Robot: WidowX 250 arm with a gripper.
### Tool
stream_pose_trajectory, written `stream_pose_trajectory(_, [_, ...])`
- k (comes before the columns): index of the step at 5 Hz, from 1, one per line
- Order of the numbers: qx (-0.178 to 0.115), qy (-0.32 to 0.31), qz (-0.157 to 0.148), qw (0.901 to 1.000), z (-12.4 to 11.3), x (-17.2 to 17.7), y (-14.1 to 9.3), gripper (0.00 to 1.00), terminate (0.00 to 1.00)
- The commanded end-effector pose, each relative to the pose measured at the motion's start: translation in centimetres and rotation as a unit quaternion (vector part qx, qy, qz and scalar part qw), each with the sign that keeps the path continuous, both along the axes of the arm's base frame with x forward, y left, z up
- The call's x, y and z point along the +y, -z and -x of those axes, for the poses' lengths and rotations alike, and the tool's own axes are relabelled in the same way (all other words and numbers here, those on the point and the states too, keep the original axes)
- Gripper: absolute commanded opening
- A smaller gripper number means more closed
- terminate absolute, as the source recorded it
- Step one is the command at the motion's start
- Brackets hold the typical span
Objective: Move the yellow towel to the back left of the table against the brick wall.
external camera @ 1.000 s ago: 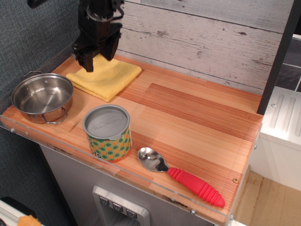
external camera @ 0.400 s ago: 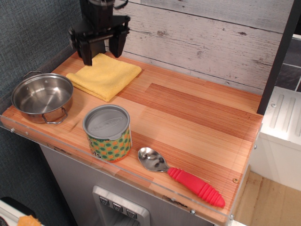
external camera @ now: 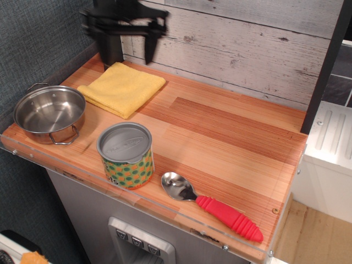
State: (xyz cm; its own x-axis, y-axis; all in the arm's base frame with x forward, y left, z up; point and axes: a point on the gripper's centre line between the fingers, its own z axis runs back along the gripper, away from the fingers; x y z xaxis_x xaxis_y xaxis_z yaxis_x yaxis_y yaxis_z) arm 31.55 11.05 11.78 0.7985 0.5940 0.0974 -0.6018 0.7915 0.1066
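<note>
yellow towel [external camera: 122, 88] lying flat at the back left of the table [external camera: 231, 137], near the whitewashed plank wall [external camera: 247, 49], black gripper [external camera: 131, 52] above it – fingers spread wide, holding nothing, steel pot [external camera: 49, 114] just beside the towel

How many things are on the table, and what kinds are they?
Yellow towel: 1
Steel pot: 1
Can with a dotted label: 1
Spoon with a red handle: 1
Total: 4
</note>
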Motion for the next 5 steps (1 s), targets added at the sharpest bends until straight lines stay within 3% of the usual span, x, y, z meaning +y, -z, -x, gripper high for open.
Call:
stream_pose_trajectory(1, [0.04,0.108,0.002,0.9933,3.9,2.6,-3.5,1.0,0.0])
stream_pose_trajectory(2, [0.062,0.11,-0.023,0.9918,5.9,3.9,-4.1,1.0,0.0])
stream_pose_trajectory(4, [0.062,0.11,-0.023,0.9918,5.9,3.9,-4.1,1.0,0.0])
stream_pose_trajectory(5, [0.062,0.11,-0.023,0.9918,5.9,3.9,-4.1,1.0,1.0])
